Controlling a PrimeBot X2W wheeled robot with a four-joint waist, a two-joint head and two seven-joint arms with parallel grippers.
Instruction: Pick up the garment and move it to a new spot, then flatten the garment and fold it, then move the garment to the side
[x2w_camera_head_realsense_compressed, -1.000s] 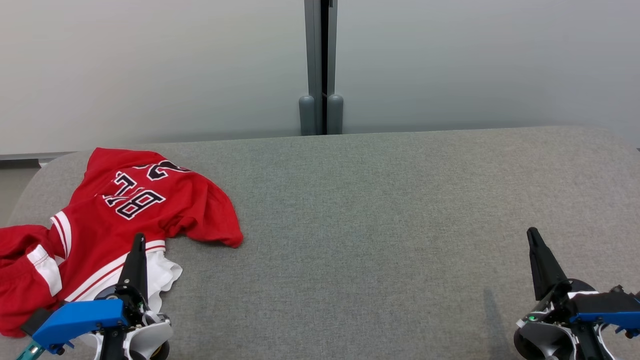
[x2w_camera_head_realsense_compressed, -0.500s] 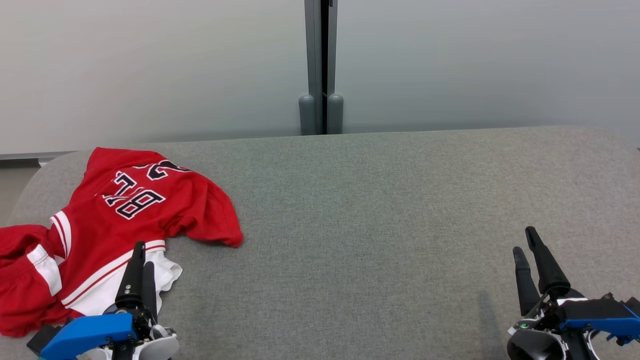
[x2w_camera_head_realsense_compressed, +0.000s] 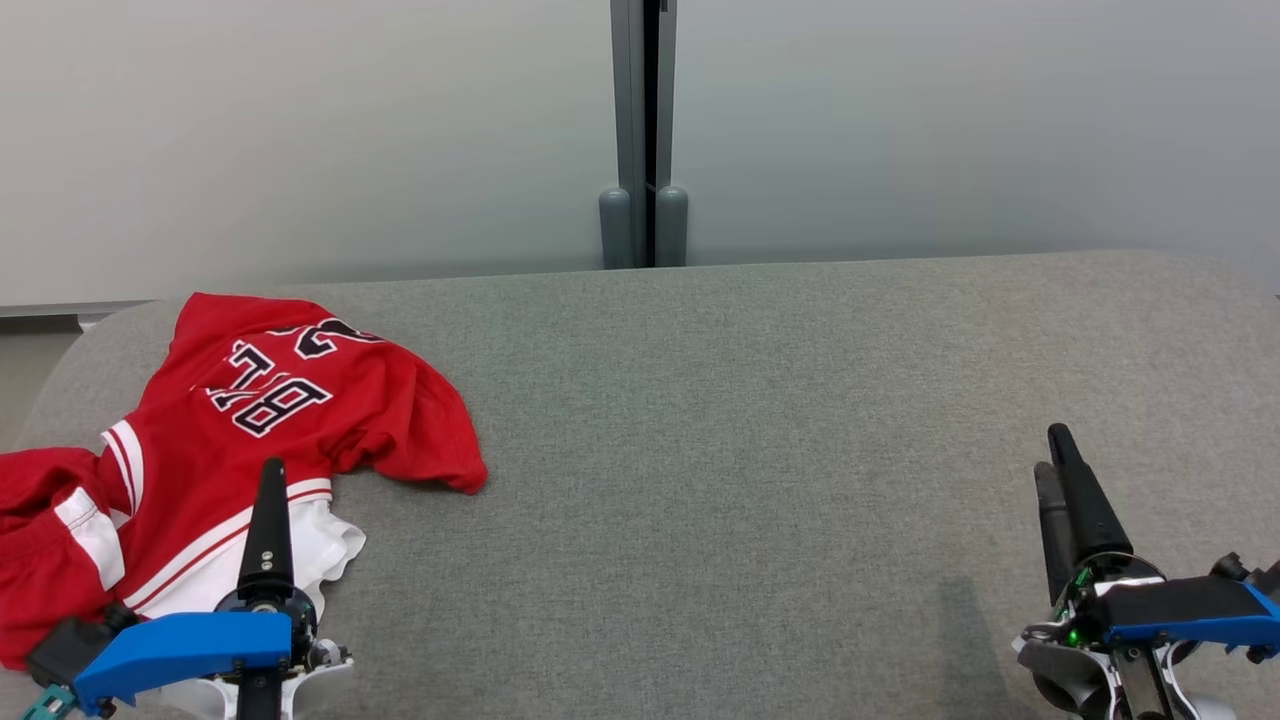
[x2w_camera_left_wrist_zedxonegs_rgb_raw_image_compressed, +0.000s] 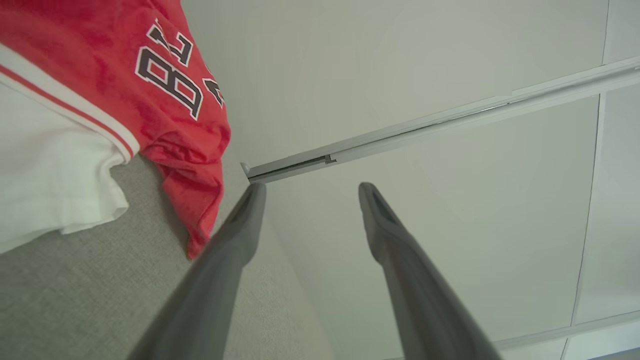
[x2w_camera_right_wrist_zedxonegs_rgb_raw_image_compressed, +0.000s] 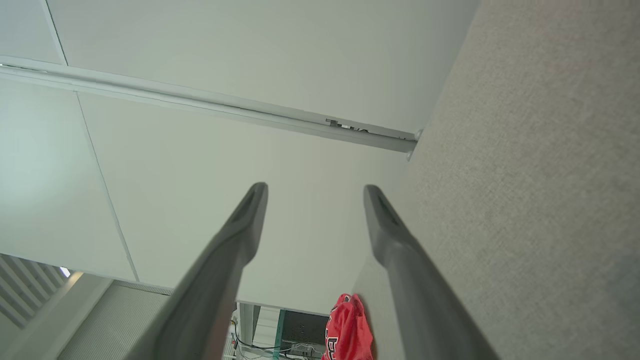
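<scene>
One red garment (x2w_camera_head_realsense_compressed: 250, 420), one grey table (x2w_camera_head_realsense_compressed: 760, 450), one left gripper (x2w_camera_head_realsense_compressed: 272, 470), one right gripper (x2w_camera_head_realsense_compressed: 1049, 450), two jaws each.

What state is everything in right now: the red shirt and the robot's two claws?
red garment: crumpled, unfolded, lying loose at the left end of the grey table.
left gripper: open, holding nothing.
right gripper: open, holding nothing.
</scene>
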